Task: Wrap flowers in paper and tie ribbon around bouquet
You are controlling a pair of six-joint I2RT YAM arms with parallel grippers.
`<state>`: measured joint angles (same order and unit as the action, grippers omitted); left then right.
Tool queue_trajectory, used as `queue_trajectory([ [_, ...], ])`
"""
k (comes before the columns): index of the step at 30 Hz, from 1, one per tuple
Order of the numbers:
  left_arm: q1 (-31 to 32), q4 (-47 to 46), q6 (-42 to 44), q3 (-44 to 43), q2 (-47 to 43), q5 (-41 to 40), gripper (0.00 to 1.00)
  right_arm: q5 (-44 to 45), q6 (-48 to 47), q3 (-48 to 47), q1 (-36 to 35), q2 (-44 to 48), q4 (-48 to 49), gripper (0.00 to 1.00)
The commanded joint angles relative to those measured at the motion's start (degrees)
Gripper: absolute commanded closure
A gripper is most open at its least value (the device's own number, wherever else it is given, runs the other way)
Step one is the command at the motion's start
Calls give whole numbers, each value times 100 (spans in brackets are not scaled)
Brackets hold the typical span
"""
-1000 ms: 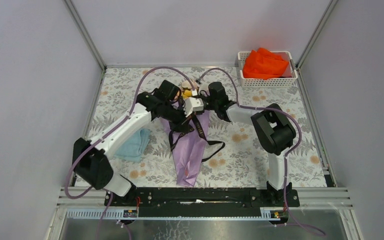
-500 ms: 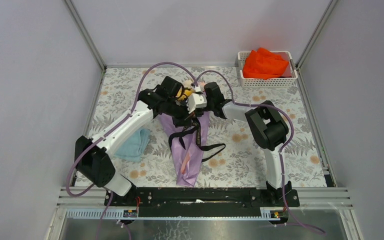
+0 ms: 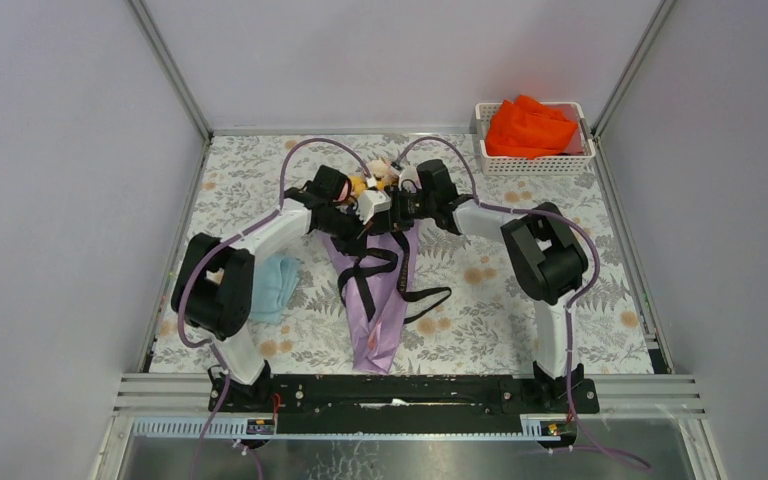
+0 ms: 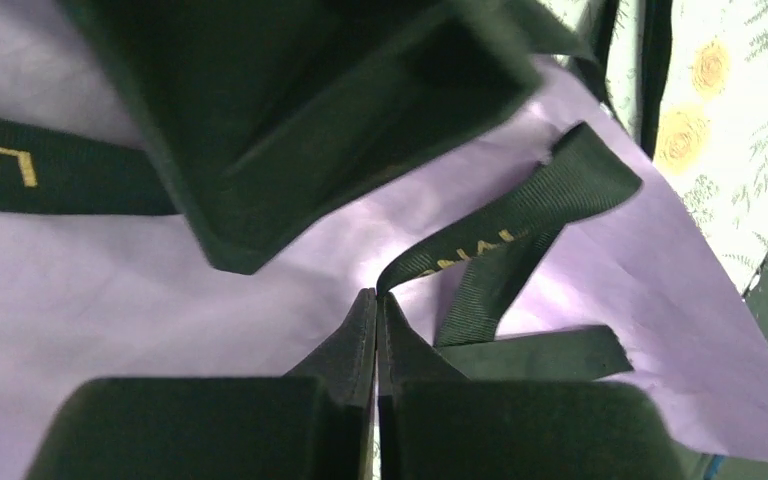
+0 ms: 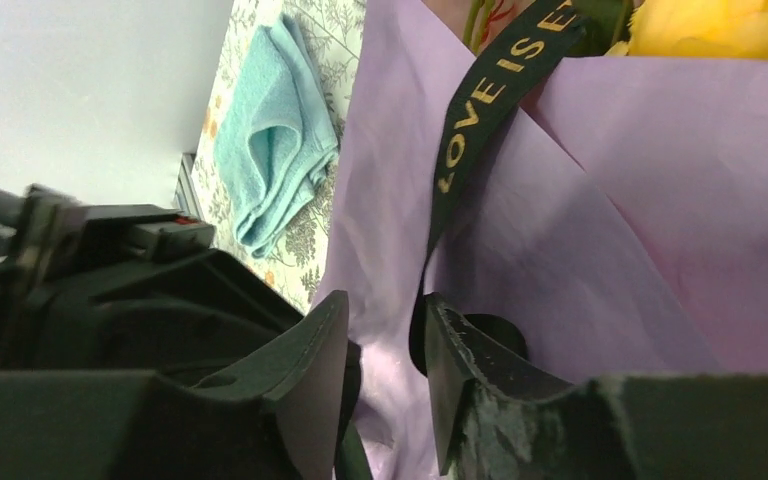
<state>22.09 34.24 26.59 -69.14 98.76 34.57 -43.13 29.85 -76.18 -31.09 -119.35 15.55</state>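
Observation:
The bouquet lies mid-table, a purple paper (image 3: pixel 375 310) cone with its tip toward the arms. The flowers (image 3: pixel 370 183) peek out at its far end, mostly hidden by both wrists; a yellow rose (image 5: pixel 720 25) shows in the right wrist view. A black ribbon (image 3: pixel 365 275) with gold lettering loops over the cone. My left gripper (image 4: pixel 377 293) is shut on the ribbon (image 4: pixel 520 215), a strand rising from its tips just above the paper (image 4: pixel 110 290). My right gripper (image 5: pixel 385 310) stands open over the paper (image 5: pixel 610 200). The ribbon (image 5: pixel 480 100) runs down behind its right finger.
A folded light blue cloth (image 3: pixel 278 285) lies left of the cone, close to the left arm. A white basket (image 3: pixel 535 165) holding an orange cloth (image 3: pixel 530 125) stands at the back right corner. Ribbon tails trail onto the floral table to the right of the cone.
The right gripper has gone from shut to open, letting go of the ribbon. The left arm has come down, its elbow now farther from its base. The ribbon loops have shifted on the cone.

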Motion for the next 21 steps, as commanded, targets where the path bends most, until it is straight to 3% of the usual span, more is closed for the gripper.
queue_trajectory([
  [1,-171,-932,-410,42,-18,168,100,355,75,128,68,636,-215,57],
  [10,-291,-1166,-449,-391,206,75,100,-160,156,467,121,694,92,41],
  [17,-389,-1227,-499,-930,660,-206,100,-380,31,776,128,918,400,41],
  [21,-383,-1212,-533,-1159,816,46,100,-406,142,809,121,829,543,44],
])
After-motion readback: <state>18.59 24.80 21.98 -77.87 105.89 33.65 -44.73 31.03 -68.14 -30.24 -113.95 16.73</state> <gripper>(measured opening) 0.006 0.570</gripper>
